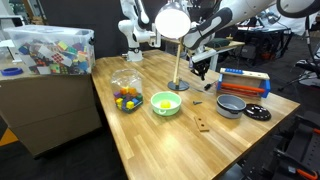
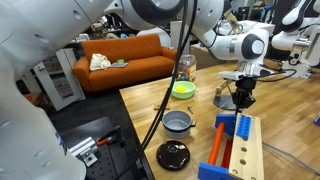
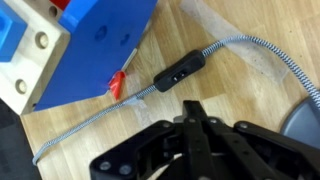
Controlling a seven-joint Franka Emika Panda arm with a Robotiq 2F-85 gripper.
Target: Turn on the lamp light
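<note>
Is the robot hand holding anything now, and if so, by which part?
Nothing is held. The hand is shut and empty, near the black switch on the lamp cord.

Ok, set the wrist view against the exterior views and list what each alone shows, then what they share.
Wrist view only: the close detail of the black inline switch on the grey braided cable, just beyond the black gripper. Exterior views only: the round silver-grey dome shade of the tall wooden-stemmed lamp, the green bowl, the grey pot. Shared: the gripper, the switch, the blue wooden box and the light wooden table.
</note>
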